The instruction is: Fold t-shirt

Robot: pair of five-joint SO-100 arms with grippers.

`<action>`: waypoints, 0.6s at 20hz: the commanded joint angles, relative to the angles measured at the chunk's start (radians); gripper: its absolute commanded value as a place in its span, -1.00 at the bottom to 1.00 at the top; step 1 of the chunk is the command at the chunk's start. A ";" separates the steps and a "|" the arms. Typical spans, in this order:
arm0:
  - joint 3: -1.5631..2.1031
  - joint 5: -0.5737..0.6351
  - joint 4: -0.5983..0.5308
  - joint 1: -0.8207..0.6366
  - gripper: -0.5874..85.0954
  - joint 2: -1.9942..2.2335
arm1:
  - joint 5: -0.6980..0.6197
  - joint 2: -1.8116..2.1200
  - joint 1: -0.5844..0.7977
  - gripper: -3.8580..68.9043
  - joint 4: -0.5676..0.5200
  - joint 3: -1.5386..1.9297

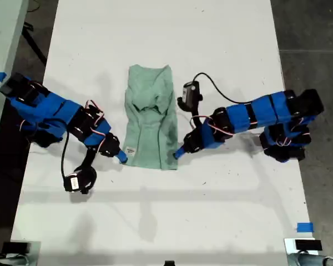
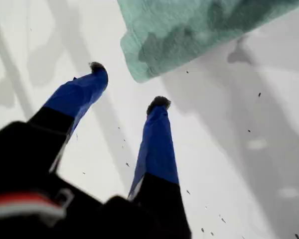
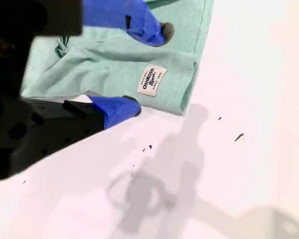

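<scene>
- Bench (image 1: 166, 221): white, with a blue tape mark (image 1: 304, 227) near its near corner at the exterior view's right.
- My second tool (image 1: 122, 159): jaws spread wide, straddling the t-shirt's near hem corner beside a small white label (image 3: 152, 79); one finger (image 3: 154, 29) lay over the cloth, the other on the bench.
- My first tool (image 1: 179, 153): jaws parted and empty, tips just short of the other near hem corner.
- T-shirt (image 1: 151, 119): pale mint-green, folded narrow and lying mid-bench between the two arms, with its rumpled end farthest.
</scene>
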 commanded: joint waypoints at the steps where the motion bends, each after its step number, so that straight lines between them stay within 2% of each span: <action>1: 0.000 0.008 -0.040 0.000 -0.42 -0.003 | -0.018 -0.130 -0.017 -0.20 0.083 -0.252; 5: 0.037 0.026 -0.098 -0.017 -0.42 -0.035 | -0.031 -0.256 -0.012 -0.17 0.144 -0.400; 9: 0.150 0.058 -0.232 -0.055 -0.41 -0.037 | -0.012 -0.291 -0.009 -0.16 0.155 -0.407; 12: 0.204 0.066 -0.285 -0.077 -0.41 -0.048 | -0.006 -0.328 -0.009 -0.16 0.155 -0.422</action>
